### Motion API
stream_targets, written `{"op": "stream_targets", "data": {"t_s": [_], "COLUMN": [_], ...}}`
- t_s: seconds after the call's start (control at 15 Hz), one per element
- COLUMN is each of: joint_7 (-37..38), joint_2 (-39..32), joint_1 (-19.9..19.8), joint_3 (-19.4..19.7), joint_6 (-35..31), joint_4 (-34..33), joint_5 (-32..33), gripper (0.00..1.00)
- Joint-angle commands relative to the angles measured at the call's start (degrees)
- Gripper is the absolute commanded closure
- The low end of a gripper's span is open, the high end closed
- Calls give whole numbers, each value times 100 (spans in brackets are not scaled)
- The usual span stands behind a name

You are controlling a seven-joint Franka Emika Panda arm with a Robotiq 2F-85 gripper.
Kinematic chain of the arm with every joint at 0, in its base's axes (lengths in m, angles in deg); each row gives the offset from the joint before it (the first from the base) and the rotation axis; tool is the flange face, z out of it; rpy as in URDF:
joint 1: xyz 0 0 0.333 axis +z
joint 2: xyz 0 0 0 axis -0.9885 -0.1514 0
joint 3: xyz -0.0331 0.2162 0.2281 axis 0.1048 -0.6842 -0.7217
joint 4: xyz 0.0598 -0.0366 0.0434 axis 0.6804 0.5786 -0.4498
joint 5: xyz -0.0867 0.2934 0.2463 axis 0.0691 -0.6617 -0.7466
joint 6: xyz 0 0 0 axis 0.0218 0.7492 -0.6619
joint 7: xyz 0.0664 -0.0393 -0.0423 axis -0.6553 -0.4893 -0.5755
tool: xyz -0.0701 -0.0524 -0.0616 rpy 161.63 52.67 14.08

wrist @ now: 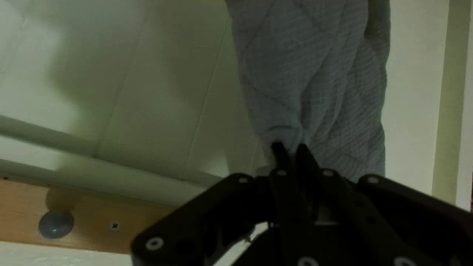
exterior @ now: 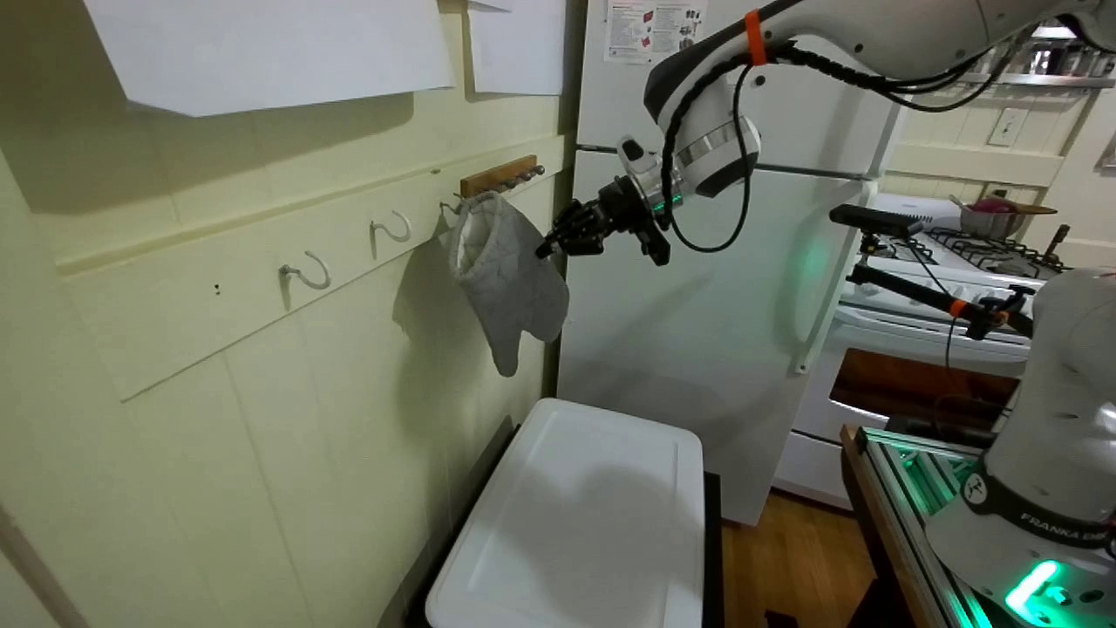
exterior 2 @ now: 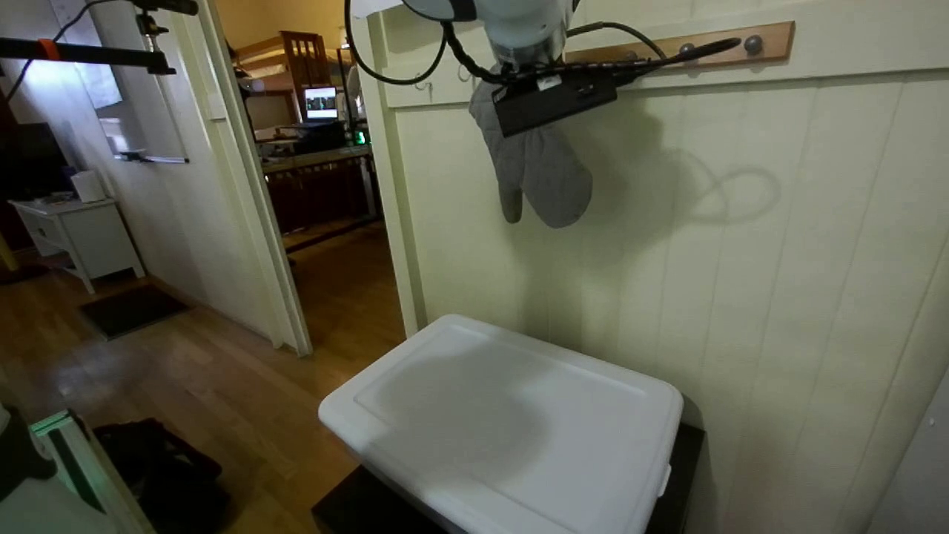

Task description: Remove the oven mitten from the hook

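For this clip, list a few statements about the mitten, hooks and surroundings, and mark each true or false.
1. The gripper is closed on the grey oven mitten. True.
2. The mitten lies on the white lid. False: it hangs higher, apart from it.
3. Two pale wall hooks hold nothing. True.
4. The wooden knob strip is mounted on the refrigerator. False: it is on the wall.
5. The mitten's rounded end hangs below its opening. True.

The white arm (exterior: 911,35) has black cables (exterior: 833,67) and black fingers (wrist: 283,186).
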Motion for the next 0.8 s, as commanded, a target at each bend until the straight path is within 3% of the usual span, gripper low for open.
{"op": "stream_targets", "data": {"t_s": [0.0, 0.73], "joint_7": [-406, -668], "joint_2": [380, 466], "joint_1": [-30, -55], "joint_3": [20, 88], "joint_6": [-155, -1282], "joint_4": [284, 210], "joint_5": [-727, -2052], "gripper": [98, 98]}}
